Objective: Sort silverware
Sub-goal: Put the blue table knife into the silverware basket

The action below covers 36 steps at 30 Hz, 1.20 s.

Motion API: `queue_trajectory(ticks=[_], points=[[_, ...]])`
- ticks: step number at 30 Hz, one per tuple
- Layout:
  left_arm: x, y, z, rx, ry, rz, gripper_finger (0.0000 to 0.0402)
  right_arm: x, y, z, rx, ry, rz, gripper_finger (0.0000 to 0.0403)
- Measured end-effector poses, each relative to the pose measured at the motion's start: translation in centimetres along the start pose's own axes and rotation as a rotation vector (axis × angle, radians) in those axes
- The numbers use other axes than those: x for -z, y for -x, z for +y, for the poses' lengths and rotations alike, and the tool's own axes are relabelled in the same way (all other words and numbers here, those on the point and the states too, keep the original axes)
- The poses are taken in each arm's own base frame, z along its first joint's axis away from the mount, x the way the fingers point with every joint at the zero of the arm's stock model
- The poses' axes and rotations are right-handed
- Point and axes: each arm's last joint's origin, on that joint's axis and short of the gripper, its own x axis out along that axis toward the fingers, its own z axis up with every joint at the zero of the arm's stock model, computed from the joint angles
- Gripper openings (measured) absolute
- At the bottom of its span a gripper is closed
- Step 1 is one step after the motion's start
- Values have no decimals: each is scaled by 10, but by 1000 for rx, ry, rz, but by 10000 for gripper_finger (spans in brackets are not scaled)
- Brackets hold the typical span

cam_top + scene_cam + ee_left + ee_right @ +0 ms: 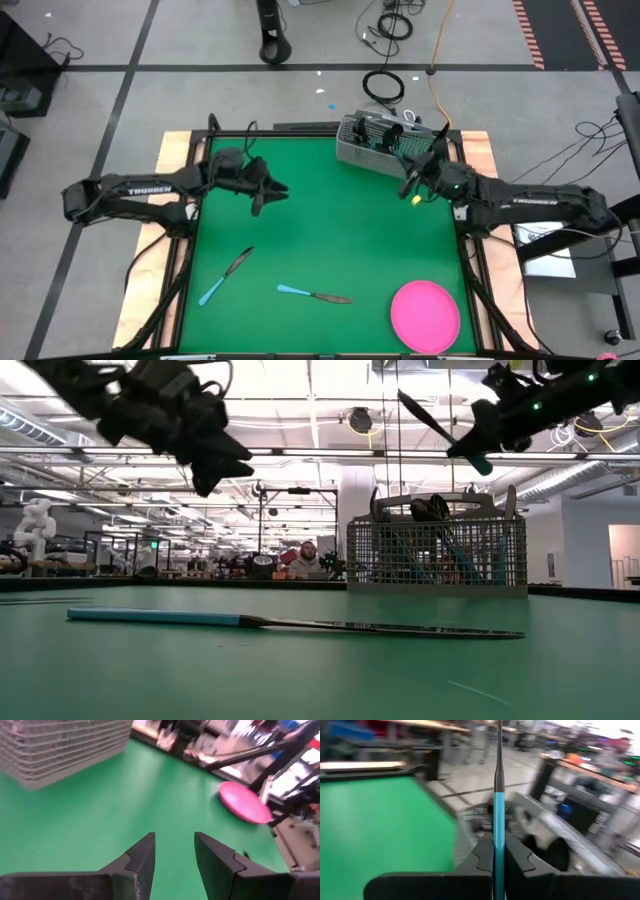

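Observation:
My right gripper [412,180] hovers just in front of the grey wire-mesh caddy [385,145], shut on a piece of silverware [455,440] with a light blue handle and a thin dark head. In the low view the caddy [437,555] has several pieces standing in it. Two more pieces lie flat on the green mat. One [225,275] is near the left side and the other [315,293] is near the front middle, also seen in the low view [290,622]. My left gripper [268,192] hangs open above the mat's left-middle, touching nothing. My right gripper pinches the silverware piece by its blue handle [498,827] between the two fingers. The piece runs across the fingers, and its dark head [499,750] sticks out past the tips. It is lifted clear of the table and tilted, head up [420,412], handle end down [482,462].
A pink round plate [425,315] sits at the mat's front right corner, also in the left wrist view [245,802]. The caddy [60,745] stands at the far edge, right of middle. Bare green mat [330,220] lies between the arms. Cables and a stand are on the floor beyond.

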Motion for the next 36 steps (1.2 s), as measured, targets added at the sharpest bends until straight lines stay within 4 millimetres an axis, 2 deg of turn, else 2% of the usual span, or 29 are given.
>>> queue_trajectory(ticks=[5, 10, 15, 20, 26, 31, 36], points=[[35, 0, -2, 88, 12, -155, 138, 10, 0, -21, 133, -57, 2, 0], [55, 7, -10, 194, -33, -324, 138, 30, -8, -35, 249, -140, 11, 0], [67, 14, -16, 238, -63, -401, 138, 47, -9, -43, 330, -242, -181, 0], [72, 13, -18, 249, -67, -383, 138, 59, -5, -48, 417, -264, -268, 0], [69, 15, -19, 252, -116, -426, 138, 65, -8, -47, 417, -265, -237, 0], [66, 16, -20, 255, -134, -445, 138, 70, -10, -49, 550, -240, -178, 0], [66, 16, -21, 256, -136, -449, 138, 74, -13, -50, 568, -255, -159, 1]])
